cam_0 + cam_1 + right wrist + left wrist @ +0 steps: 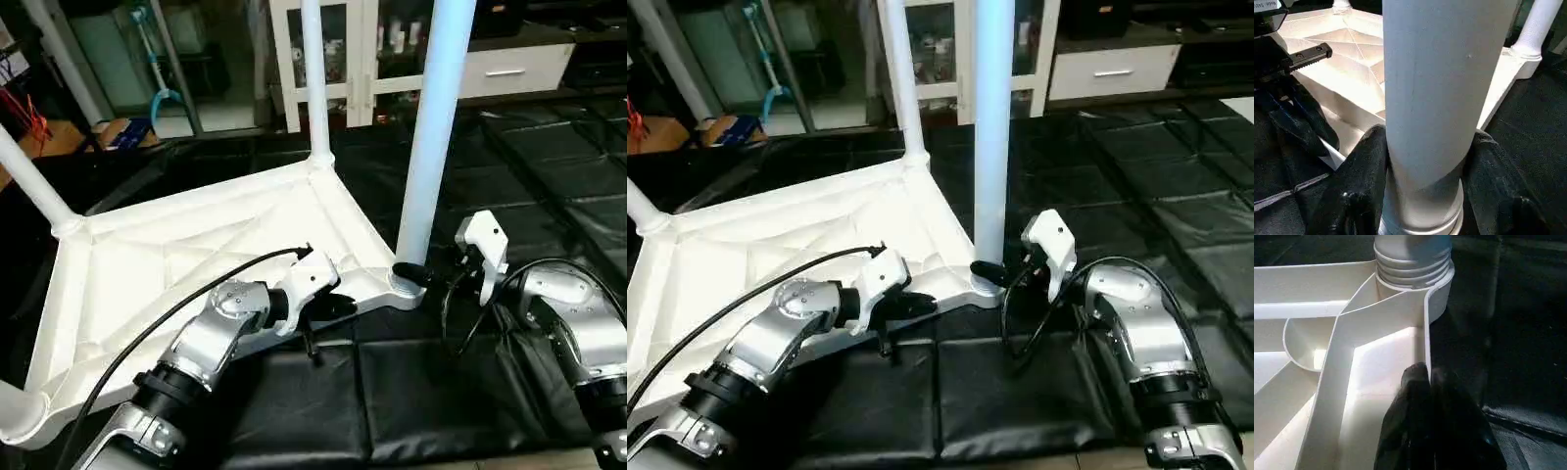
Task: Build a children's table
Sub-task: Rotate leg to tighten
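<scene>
The children's table lies upside down on black mats, its white ribbed tabletop [196, 255] facing up. White legs stand in the far corner socket [313, 78] and the left corner socket [29, 181]. A third leg [436, 127] rises from the near right corner socket [1413, 271]. My right gripper [1422, 161] is shut on this leg just above the socket, one black finger [1359, 176] on each side. My left gripper [1422, 382] is shut on the tabletop's thin rim [1425, 333], a short way left of that socket.
A white glass-door cabinet [372, 59] and a white drawer unit [509, 69] stand behind the table. Black padded mats [392, 392] cover the floor. A box with a blue item [127, 132] sits at the back left. Black cables loop over both forearms.
</scene>
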Motion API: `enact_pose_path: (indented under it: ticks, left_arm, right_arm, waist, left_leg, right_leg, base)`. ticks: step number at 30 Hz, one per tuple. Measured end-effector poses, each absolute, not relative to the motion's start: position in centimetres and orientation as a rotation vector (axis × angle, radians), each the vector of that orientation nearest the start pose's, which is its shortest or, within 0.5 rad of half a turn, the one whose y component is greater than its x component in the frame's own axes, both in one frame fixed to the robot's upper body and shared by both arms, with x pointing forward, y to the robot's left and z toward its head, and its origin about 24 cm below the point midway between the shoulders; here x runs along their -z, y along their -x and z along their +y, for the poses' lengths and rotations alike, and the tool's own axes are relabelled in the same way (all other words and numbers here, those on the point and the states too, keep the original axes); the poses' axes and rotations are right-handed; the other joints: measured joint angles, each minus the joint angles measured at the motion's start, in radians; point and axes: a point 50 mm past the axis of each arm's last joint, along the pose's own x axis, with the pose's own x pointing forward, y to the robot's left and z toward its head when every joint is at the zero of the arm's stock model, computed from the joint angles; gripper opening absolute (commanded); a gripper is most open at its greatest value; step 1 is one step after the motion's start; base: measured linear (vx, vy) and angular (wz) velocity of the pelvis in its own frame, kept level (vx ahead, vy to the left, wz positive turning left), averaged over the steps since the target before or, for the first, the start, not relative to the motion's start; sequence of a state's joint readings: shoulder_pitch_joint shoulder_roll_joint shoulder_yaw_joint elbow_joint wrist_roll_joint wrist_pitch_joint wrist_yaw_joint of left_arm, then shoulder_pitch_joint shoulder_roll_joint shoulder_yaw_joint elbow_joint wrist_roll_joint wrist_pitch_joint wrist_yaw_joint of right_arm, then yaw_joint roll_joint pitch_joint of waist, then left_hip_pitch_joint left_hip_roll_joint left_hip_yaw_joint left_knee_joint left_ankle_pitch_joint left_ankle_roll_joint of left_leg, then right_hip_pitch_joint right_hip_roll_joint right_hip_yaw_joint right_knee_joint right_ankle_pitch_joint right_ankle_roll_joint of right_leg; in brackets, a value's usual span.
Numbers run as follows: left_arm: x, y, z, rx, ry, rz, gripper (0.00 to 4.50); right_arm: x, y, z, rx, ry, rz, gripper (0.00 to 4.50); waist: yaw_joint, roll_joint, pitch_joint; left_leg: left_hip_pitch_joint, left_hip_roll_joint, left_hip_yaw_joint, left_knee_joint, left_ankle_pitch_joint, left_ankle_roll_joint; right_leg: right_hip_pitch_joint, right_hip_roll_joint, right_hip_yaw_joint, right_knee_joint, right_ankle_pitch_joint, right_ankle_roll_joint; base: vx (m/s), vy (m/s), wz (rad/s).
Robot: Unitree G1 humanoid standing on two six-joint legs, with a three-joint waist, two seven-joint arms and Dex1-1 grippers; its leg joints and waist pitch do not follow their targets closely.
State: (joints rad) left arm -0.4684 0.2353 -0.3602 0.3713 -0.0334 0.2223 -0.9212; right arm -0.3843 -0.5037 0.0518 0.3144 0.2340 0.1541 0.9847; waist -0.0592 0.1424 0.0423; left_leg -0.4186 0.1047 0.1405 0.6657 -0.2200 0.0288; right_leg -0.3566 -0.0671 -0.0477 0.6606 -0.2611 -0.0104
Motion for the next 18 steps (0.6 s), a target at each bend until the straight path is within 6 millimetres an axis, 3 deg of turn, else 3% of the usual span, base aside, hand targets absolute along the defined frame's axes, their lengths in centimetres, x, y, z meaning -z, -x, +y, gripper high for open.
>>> enact_pose_path:
  ticks: [4, 13, 18]
  left_arm:
    - [-4.19, -29.45, 7.74, 1.236, -0.286, 0.348, 0.0]
    - [-4.25, -29.01, 7.9, 1.281, -0.286, 0.351, 0.0]
    - [-4.17, -29.28, 7.68, 1.23, -0.283, 0.347, 0.0]
  right_arm:
    - [-8.06, -30.26, -19.81, -0.947, 0.197, 0.213, 1.86]
    - [-8.23, -29.57, -20.22, -0.997, 0.191, 0.22, 1.86]
    - [-7.81, -30.03, -19.45, -0.921, 0.188, 0.2, 1.86]
  waist:
    - [-0.003, 0.0, 0.0]
    - [0.007, 0.0, 0.0]
    - [0.003, 0.0, 0.0]
  left_leg:
    - [0.0, 0.0, 0.012, -0.002, 0.005, 0.008]
    - [-0.001, 0.0, 0.017, -0.01, 0.01, 0.018]
    - [0.0, 0.0, 0.017, -0.012, 0.008, 0.013]
  right_leg:
    - [-0.003, -0.01, -0.002, -0.001, 0.002, 0.003]
    - [-0.004, -0.012, -0.002, -0.014, 0.01, 0.009]
    - [-0.005, -0.012, -0.002, -0.014, 0.011, 0.008]
  base:
    - [0.0, 0.0, 0.0]
    - [0.0, 0.0, 0.0]
    - [0.0, 0.0, 0.0]
